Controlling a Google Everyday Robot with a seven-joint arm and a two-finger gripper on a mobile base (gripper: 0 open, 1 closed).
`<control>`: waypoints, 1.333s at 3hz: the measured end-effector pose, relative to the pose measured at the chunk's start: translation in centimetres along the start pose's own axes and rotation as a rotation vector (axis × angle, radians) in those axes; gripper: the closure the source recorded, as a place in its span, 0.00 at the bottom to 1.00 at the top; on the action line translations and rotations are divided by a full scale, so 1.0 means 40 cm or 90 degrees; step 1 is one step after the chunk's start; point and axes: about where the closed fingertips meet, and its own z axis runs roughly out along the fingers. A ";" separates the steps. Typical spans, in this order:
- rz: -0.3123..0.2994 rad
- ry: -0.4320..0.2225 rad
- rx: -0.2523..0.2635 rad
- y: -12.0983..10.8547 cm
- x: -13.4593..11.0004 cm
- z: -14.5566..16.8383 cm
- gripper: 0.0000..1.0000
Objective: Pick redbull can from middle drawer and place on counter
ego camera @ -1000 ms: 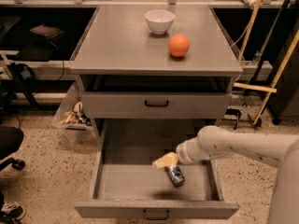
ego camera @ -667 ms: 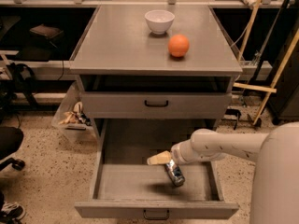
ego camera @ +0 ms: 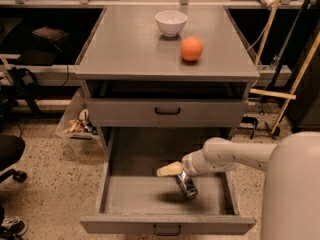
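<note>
The redbull can point(ego camera: 186, 185), slim blue and silver, lies tilted in the open middle drawer point(ego camera: 150, 196), right of centre, with a shadow on the floor to its left. My gripper point(ego camera: 178, 177) reaches in from the right on a white arm and is open at the can's upper end. One tan finger point(ego camera: 169, 170) sticks out to the left. The counter point(ego camera: 135, 49) above is a broad grey top.
A white bowl point(ego camera: 171, 22) and an orange ball point(ego camera: 191, 49) stand on the counter's far middle part. The top drawer point(ego camera: 167, 111) is closed. A bin of clutter point(ego camera: 77, 126) sits on the floor left of the cabinet. Wooden poles point(ego camera: 287, 91) lean at right.
My arm has shifted left over the can. The can still lies in the drawer, with its shadow set off to the left.
</note>
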 end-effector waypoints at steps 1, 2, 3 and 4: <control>0.039 0.028 -0.091 -0.059 0.057 0.077 0.00; 0.039 0.028 -0.091 -0.056 0.053 0.070 0.00; 0.032 0.010 -0.070 -0.046 0.070 0.081 0.00; 0.029 0.005 -0.066 -0.042 0.071 0.078 0.00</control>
